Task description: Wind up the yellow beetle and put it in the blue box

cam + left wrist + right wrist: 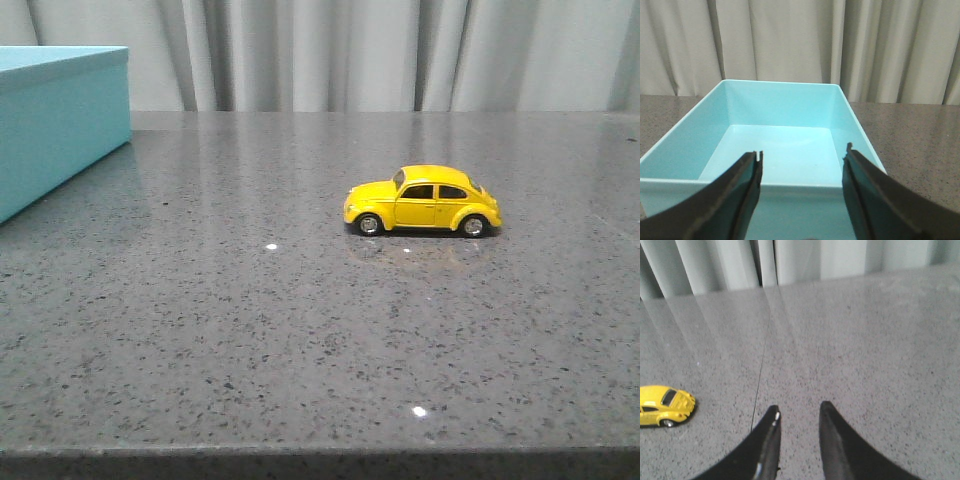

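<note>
Now: right gripper (799, 425) parted, empty | yellow beetle (422, 201) upright mid-table, untouched | left gripper (802, 167) wide, empty, facing open blue box (785, 145) far left | advice: pinch body across sides, wheels free for winding

Staged test bench, probably a lab

A speckled grey stone desk (300, 330) is holding a yellow toy car and a blue box before pale pleated curtains (350, 55) hanging across twelve o'clock, closing off any room.
</note>
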Controlling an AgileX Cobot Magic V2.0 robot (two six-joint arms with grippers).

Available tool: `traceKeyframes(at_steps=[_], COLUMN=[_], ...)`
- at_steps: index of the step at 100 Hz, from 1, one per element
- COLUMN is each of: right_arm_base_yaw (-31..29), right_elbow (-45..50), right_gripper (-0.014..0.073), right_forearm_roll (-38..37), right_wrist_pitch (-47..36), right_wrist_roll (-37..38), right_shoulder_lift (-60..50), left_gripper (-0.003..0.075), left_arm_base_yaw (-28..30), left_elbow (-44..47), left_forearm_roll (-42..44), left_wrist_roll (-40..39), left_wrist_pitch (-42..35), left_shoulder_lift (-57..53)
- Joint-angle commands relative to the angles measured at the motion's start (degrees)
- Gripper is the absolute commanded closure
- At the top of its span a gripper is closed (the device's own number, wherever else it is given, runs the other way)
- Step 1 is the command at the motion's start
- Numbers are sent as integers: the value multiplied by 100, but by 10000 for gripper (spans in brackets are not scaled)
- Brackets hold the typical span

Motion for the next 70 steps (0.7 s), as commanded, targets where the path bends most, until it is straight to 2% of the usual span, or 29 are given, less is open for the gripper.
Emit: traceKeyframes(at_steps=[1, 15, 28, 70], right_arm_base_yaw=[-2, -2, -2, -2], right_elbow=[-555, -1258, -1618, -1488], right_gripper=[355, 355, 356, 356], right_forearm_roll=[-42, -42, -42, -42], right_wrist_pitch=[13, 638, 680, -416], right_wrist_roll=[-32, -32, -32, -32], right_shoulder_lift=[532, 1246, 1588, 1681], left_gripper=[351, 352, 352, 352], left_arm_base_yaw=[-37, -37, -37, -49], left_elbow=[-434, -842, -1057, -1070], left_forearm_roll=[-28, -28, -28, -40], left_wrist_roll=[-43, 10, 10, 10], left_wrist_pitch=[-327, -90, -115, -583], left_shoulder_lift=[405, 959, 1345, 1503])
